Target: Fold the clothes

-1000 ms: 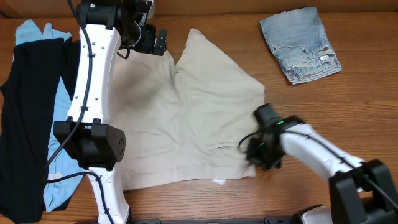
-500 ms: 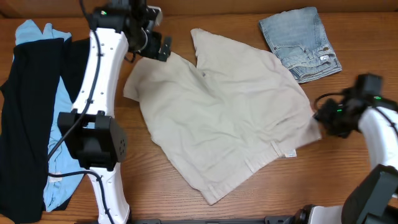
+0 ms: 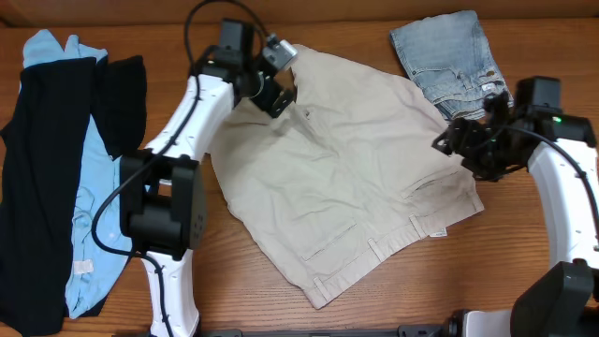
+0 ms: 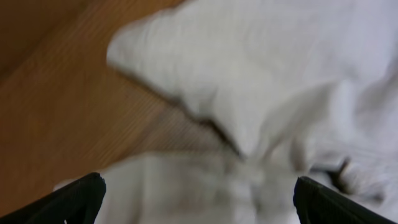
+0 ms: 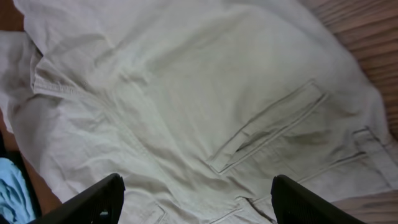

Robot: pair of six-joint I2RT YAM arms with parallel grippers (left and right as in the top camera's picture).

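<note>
Beige trousers [image 3: 346, 178] lie spread and rumpled across the middle of the table, back pocket [image 5: 267, 130] facing up. My left gripper [image 3: 279, 86] hovers open over their far-left top corner; its wrist view is blurred, with pale cloth [image 4: 249, 93] between wide-apart fingertips [image 4: 81, 199]. My right gripper [image 3: 460, 148] stands open well above the trousers' right edge, and nothing sits between its fingers [image 5: 87, 202]. A folded pale denim garment [image 3: 451, 65] rests at the far right. A black garment [image 3: 37, 168] and a light-blue one [image 3: 94, 215] lie at the left.
The wooden table [image 3: 524, 271] shows bare at the front right and front middle. The left arm's white link [image 3: 178, 140] crosses between the dark pile and the trousers. The denim garment lies close behind my right gripper.
My right gripper dragged the trousers to the right, then opened and let go of them. My left gripper came down and to the right over the trousers' far-left part. The trousers now lie further right and turned.
</note>
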